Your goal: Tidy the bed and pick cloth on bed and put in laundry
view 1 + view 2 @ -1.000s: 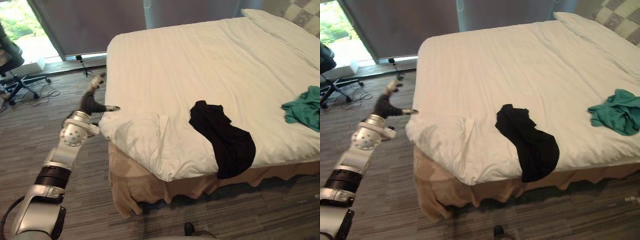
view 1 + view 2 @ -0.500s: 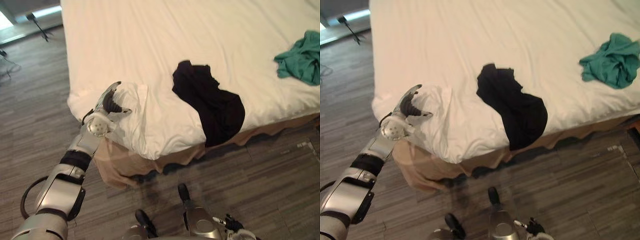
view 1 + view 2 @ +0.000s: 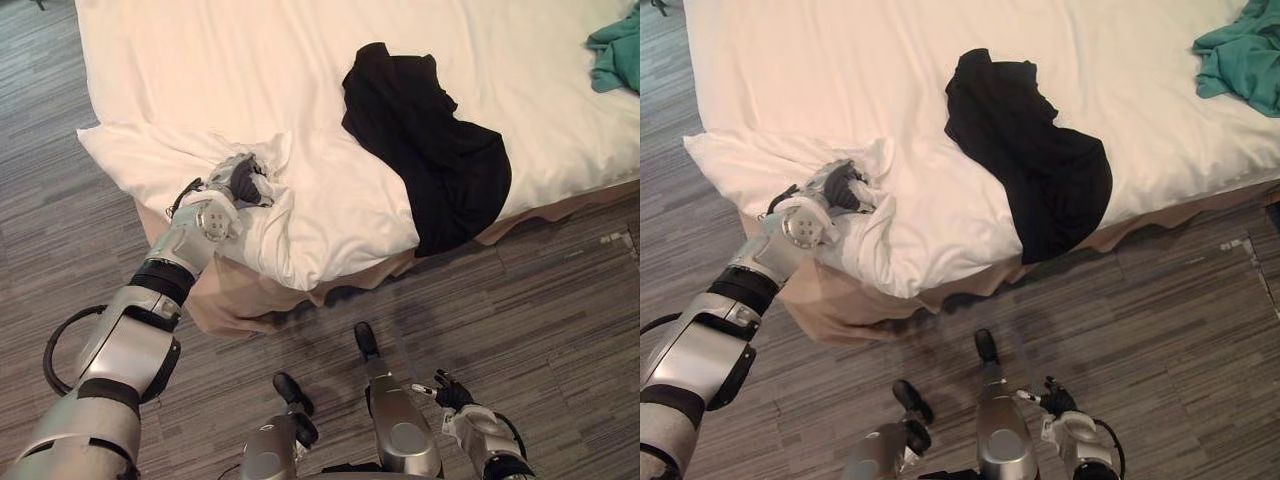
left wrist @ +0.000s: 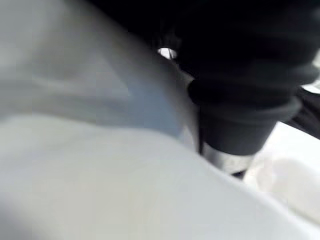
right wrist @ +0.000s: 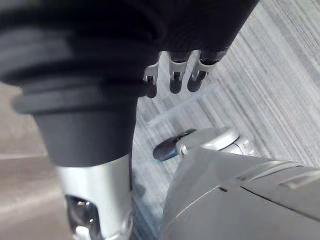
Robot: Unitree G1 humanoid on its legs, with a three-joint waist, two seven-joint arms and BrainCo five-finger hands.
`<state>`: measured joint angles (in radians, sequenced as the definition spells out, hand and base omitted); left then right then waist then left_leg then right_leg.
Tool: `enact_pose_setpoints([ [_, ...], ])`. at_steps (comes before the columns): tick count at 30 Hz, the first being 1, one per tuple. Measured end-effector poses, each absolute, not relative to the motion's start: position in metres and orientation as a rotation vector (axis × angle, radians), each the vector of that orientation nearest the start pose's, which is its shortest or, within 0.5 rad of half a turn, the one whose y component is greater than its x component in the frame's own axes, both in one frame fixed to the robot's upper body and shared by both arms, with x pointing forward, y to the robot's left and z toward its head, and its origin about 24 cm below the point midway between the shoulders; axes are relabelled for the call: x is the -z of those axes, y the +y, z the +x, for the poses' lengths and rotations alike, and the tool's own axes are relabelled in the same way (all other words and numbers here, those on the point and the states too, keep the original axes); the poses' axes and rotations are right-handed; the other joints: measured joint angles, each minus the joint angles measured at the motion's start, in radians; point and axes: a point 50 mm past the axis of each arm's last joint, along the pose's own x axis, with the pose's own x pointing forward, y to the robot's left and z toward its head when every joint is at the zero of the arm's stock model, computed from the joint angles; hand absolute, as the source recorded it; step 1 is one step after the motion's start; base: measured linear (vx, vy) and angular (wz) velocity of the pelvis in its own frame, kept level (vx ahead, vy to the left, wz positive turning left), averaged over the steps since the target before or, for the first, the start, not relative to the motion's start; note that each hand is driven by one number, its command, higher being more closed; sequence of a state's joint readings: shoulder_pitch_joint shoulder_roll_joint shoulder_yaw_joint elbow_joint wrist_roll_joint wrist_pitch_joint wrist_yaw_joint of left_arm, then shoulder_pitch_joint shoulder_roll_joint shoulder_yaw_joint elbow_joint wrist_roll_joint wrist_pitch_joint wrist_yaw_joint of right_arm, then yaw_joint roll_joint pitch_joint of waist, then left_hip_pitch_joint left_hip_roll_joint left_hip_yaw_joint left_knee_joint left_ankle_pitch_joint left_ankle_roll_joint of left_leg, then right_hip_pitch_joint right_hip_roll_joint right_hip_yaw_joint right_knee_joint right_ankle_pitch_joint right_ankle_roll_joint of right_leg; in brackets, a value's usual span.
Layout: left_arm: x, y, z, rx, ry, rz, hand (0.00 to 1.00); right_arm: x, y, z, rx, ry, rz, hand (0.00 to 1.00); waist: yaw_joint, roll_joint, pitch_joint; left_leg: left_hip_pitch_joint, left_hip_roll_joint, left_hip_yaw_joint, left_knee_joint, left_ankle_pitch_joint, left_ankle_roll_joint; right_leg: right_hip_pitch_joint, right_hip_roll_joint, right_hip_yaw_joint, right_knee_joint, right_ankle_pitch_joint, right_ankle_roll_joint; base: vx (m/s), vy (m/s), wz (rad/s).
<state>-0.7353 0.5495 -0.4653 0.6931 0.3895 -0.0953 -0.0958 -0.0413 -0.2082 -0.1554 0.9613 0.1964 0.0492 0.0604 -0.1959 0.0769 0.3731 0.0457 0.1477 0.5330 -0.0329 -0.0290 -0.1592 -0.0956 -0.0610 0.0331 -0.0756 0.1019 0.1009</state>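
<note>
**Desk:** Stage of the job?

**Photo:** Early, by the look of it. Tidying under way at the near left corner of the bed (image 3: 200, 70): left hand (image 3: 238, 182), fingers curled into a bunched fold of the white cotton bed sheet (image 3: 320, 210). Yet to collect: the crumpled black garment (image 3: 430, 150), at the bed's near edge with its lower end drooping over toward the grey plank floor (image 3: 560, 300). Also the crumpled teal-green garment (image 3: 618, 45), well apart to the right on the bed. Both left to carry to the laundry.

**Desk:** Right hand?

**Photo:** Right hand (image 5: 176, 77) down low over the floor, fingers spread and partly bent, holding nothing.

**Desk:** Anything unclear?

**Photo:** Teal-green garment cut off at the frame edge. Left fingertips buried in cloth, so hard to gauge how much sheet held.
</note>
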Motion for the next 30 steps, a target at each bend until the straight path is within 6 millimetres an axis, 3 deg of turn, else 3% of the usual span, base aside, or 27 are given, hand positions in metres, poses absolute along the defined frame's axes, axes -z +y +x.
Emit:
enact_pose_setpoints([
  [5, -0.015, 0.206, 0.312, 0.373, 0.219, 0.968, 0.0, 0.142, -0.259, 0.117, 0.494, 1.043, 0.095, 0.0, 0.03, 0.013, -0.102, 0.048, 0.0, -0.061, -0.001, 0.0, 0.0, 0.086, -0.01, -0.079, 0.007, -0.047, -0.005, 0.07, -0.023, 0.44],
  [6, 0.015, 0.217, 0.284, 0.333, 0.32, 0.892, 0.0, 0.146, -0.263, 0.1, 0.59, 1.079, 0.146, 0.0, 0.049, 0.012, -0.144, 0.063, 0.0, -0.078, -0.001, -0.001, 0.0, 0.106, -0.011, -0.094, 0.018, -0.068, -0.005, 0.08, -0.022, 0.44],
  [8, 0.067, 0.26, 0.222, 0.013, 0.569, 0.62, 0.0, 0.15, -0.272, 0.076, 0.801, 1.084, 0.305, 0.0, 0.09, 0.004, -0.21, 0.086, 0.001, -0.085, 0.0, -0.005, -0.002, 0.138, -0.011, -0.116, 0.022, -0.089, -0.006, 0.1, -0.022, 0.31],
  [11, 0.109, 0.301, 0.136, -0.534, 0.825, 0.206, 0.0, 0.147, -0.292, 0.052, 1.139, 0.985, 0.531, 0.0, 0.125, -0.01, -0.256, 0.115, 0.008, -0.103, 0.0, -0.033, -0.012, 0.172, -0.007, -0.136, 0.025, -0.113, -0.026, 0.03, -0.012, 0.15],
  [13, 0.124, 0.316, 0.089, -0.708, 0.976, 0.121, 0.0, 0.144, -0.301, 0.044, 1.26, 0.931, 0.604, 0.0, 0.126, -0.017, -0.267, 0.126, 0.009, -0.104, 0.0, -0.047, -0.016, 0.184, -0.005, -0.139, 0.024, -0.123, -0.025, 0.0, -0.003, 0.05],
  [15, 0.131, 0.331, 0.004, -1.028, 1.143, -0.036, 0.0, 0.141, -0.316, 0.019, 1.478, 0.858, 0.731, 0.0, 0.134, -0.027, -0.297, 0.135, 0.012, -0.106, -0.001, -0.072, -0.015, 0.198, 0.003, -0.148, 0.015, -0.128, -0.025, 0.0, -0.007, 0.08],
  [18, 0.126, 0.337, -0.047, -1.264, 1.171, -0.16, 0.0, 0.138, -0.324, -0.002, 1.644, 0.812, 0.802, 0.0, 0.156, -0.039, -0.321, 0.134, -0.001, -0.121, -0.002, -0.075, -0.013, 0.21, -0.008, -0.169, 0.001, -0.128, -0.023, -0.01, 0.008, 0.21],
  [21, 0.129, 0.331, -0.052, -1.257, 1.189, -0.169, 0.0, 0.133, -0.333, 0.006, 1.722, 0.748, 0.842, 0.0, 0.155, -0.046, -0.34, 0.131, -0.004, -0.121, -0.008, -0.075, -0.013, 0.206, -0.012, -0.171, -0.002, -0.127, -0.022, -0.01, 0.002, 0.03],
  [22, 0.133, 0.326, -0.044, -1.205, 1.194, -0.153, 0.0, 0.129, -0.339, 0.009, 1.753, 0.716, 0.851, 1.0, 0.154, -0.045, -0.354, 0.131, -0.008, -0.12, -0.011, -0.075, -0.013, 0.205, -0.012, -0.17, -0.002, -0.128, -0.022, 0.0, 0.0, 0.0],
  [23, 0.135, 0.322, -0.038, -1.162, 1.198, -0.141, 0.0, 0.127, -0.343, 0.011, 1.768, 0.7, 0.849, 1.0, 0.154, -0.044, -0.363, 0.131, -0.008, -0.119, -0.015, -0.075, -0.013, 0.202, -0.011, -0.168, -0.002, -0.128, -0.022, 0.02, -0.01, -0.04],
  [25, 0.147, 0.297, 0.004, -0.909, 1.175, -0.072, 0.0, 0.106, -0.373, 0.026, 1.826, 0.605, 0.806, 1.0, 0.148, -0.047, -0.367, 0.128, -0.01, -0.118, -0.017, -0.074, -0.012, 0.2, -0.011, -0.16, 0.001, -0.127, -0.022, 0.03, -0.019, -0.07],
  [26, 0.148, 0.291, 0.014, -0.848, 1.166, -0.051, 0.0, 0.1, -0.38, 0.031, 1.83, 0.592, 0.762, 1.0, 0.146, -0.048, -0.367, 0.128, -0.011, -0.118, -0.017, -0.074, -0.012, 0.199, -0.011, -0.159, 0.001, -0.127, -0.022, 0.02, -0.019, -0.08],
  [28, 0.152, 0.266, 0.049, -0.616, 1.115, 0.038, 0.0, 0.065, -0.412, 0.055, 1.804, 0.484, 0.52, 1.0, 0.142, -0.051, -0.368, 0.13, -0.011, -0.118, -0.018, -0.075, -0.012, 0.194, -0.011, -0.153, 0.005, -0.128, -0.022, 0.01, -0.021, -0.16],
  [29, 0.15, 0.254, 0.065, -0.515, 1.065, 0.083, 0.0, 0.035, -0.427, 0.079, 1.717, 0.369, 0.333, 1.0, 0.137, -0.052, -0.367, 0.129, -0.011, -0.114, -0.018, -0.075, -0.012, 0.182, -0.01, -0.139, 0.014, -0.128, -0.022, 0.01, -0.021, -0.28],
  [30, 0.149, 0.25, 0.072, -0.475, 1.043, 0.101, 0.0, 0.021, -0.431, 0.092, 1.667, 0.319, 0.255, 1.0, 0.137, -0.052, -0.366, 0.129, -0.011, -0.11, -0.018, -0.075, -0.012, 0.174, -0.01, -0.131, 0.018, -0.128, -0.022, 0.0, -0.018, -0.38],
])
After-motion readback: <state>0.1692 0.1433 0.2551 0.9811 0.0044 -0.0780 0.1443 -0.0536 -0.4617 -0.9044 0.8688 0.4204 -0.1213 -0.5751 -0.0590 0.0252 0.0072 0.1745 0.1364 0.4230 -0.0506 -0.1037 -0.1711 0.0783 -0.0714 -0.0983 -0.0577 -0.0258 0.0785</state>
